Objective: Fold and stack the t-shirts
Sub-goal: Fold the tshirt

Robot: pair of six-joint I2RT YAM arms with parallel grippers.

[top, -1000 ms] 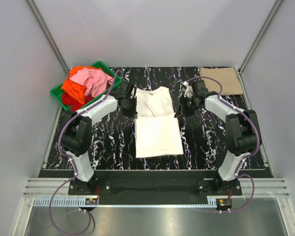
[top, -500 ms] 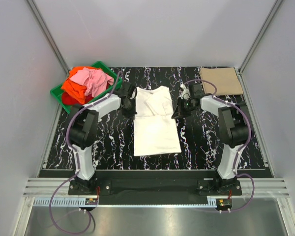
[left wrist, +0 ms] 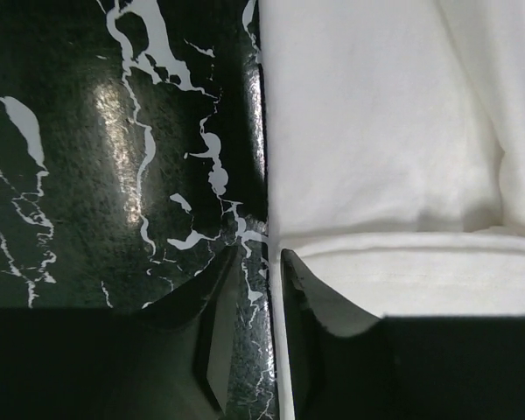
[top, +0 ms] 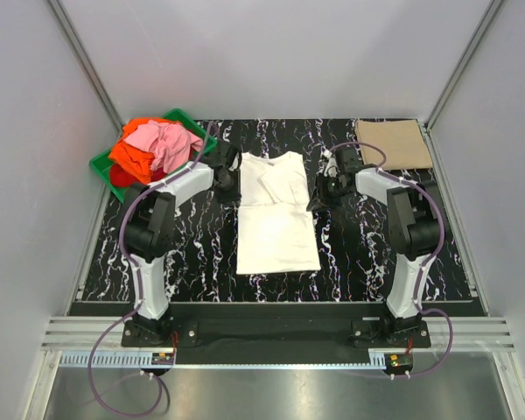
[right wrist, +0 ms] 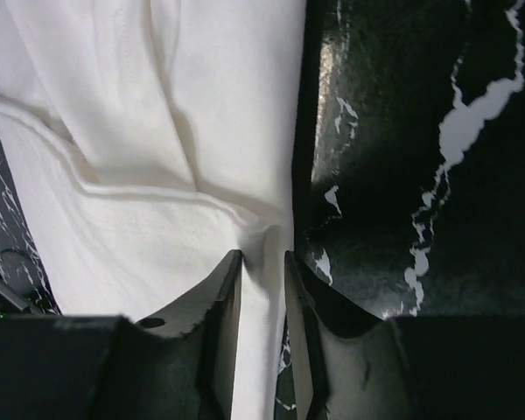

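A white t-shirt (top: 278,229) lies flat in the middle of the black marble table (top: 192,254), its near part folded over onto the body. My left gripper (top: 230,171) sits low at the shirt's left edge. In the left wrist view its jaws (left wrist: 261,262) stand a little apart over that edge of the shirt (left wrist: 376,131). My right gripper (top: 323,189) is at the right edge, open (right wrist: 262,262), with the white cloth (right wrist: 157,236) lying between its fingers. A folded tan t-shirt (top: 392,144) rests at the back right. Pink, orange and red t-shirts (top: 154,144) are heaped in the crate.
The green plastic crate (top: 101,164) stands at the back left corner, close behind the left arm. Grey walls close the table in on three sides. Bare marble (top: 359,254) shows on both sides of the white shirt.
Both arms have reached farther back and lower onto the shirt's side edges. The white shirt has shifted slightly away from the bases. Both grippers' jaws now stand apart.
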